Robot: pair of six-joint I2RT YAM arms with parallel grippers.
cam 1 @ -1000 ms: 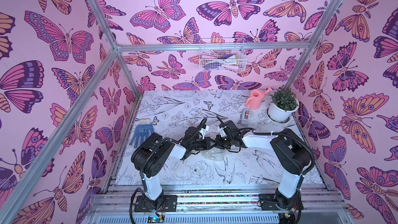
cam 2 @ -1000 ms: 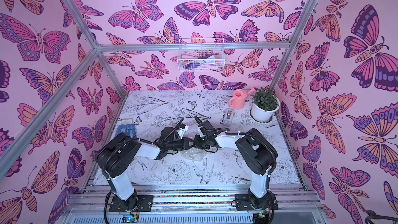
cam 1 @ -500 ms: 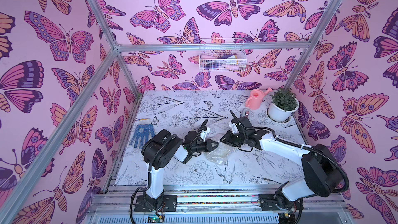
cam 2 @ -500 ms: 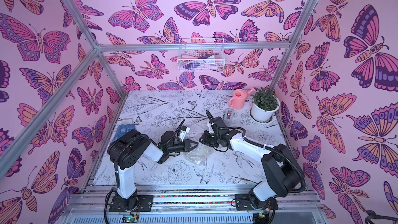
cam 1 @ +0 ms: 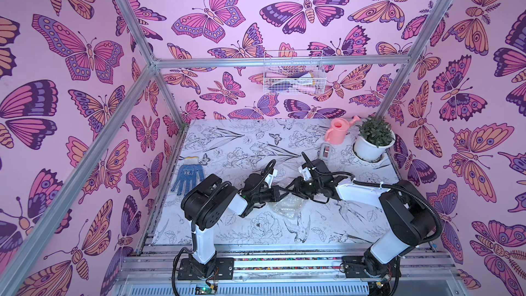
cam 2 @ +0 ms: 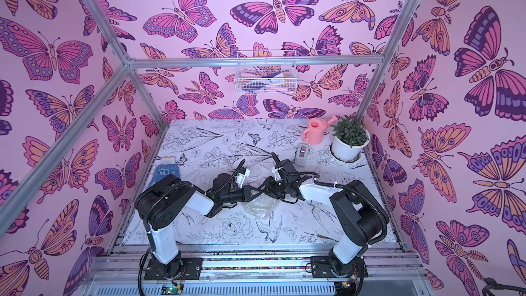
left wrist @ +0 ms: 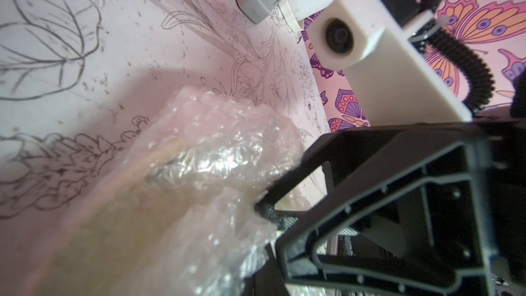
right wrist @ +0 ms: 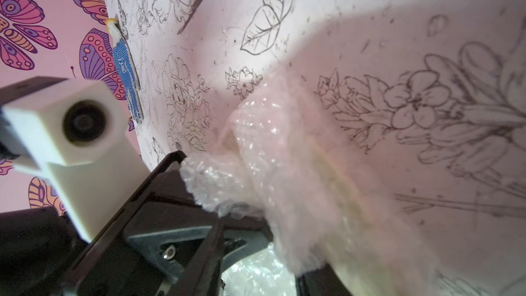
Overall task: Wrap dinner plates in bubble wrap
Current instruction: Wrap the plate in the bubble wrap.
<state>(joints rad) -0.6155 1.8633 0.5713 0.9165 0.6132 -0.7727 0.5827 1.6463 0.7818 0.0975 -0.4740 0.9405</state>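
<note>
My right gripper [cam 1: 296, 187] has swung back in since half a second ago. In a top view it meets the left gripper [cam 1: 280, 193] above the bubble wrap [cam 1: 286, 207] bundle, I judge to pass a fold across. In the left wrist view the right jaws look partly spread, tips touching wrap that covers the cream plate [left wrist: 119, 209]. In the right wrist view my left gripper pinches a gathered corner tight.
</note>
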